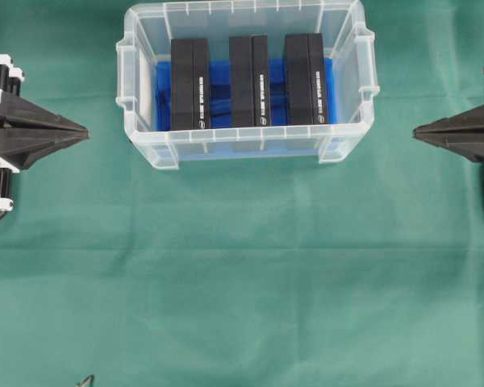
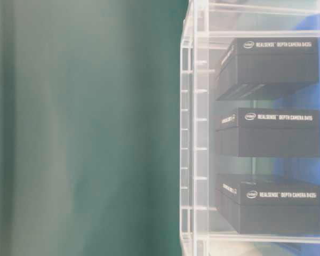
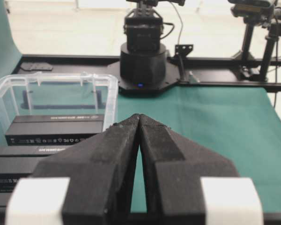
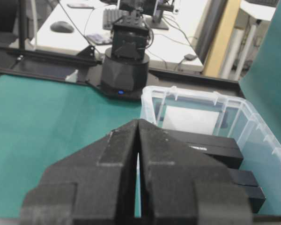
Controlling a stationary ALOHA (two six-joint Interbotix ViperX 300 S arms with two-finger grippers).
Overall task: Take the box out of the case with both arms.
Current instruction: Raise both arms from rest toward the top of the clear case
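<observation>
So nothing is being gripped yet. Three black boxes [image 1: 249,81] are being kept side by side in the case [image 1: 242,149] at the far middle of the worktop [image 1: 242,274], long axes running near-to-far. Left gripper [image 1: 82,131] and right gripper [image 1: 418,131] are being parked either side with jaws clenched, roughly equally distant.

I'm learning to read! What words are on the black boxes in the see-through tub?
"REALSENSE DEPTH CAMERA D435i", with a small oval logo: top box in the table-level view.
"REALSENSE DEPTH CAMERA D415": middle box.
"REALSENSE DEPTH CAMERA D435i": bottom box.
White print on the boxes in the overhead and wrist views: too small to read.
Case: no writing visible.
</observation>
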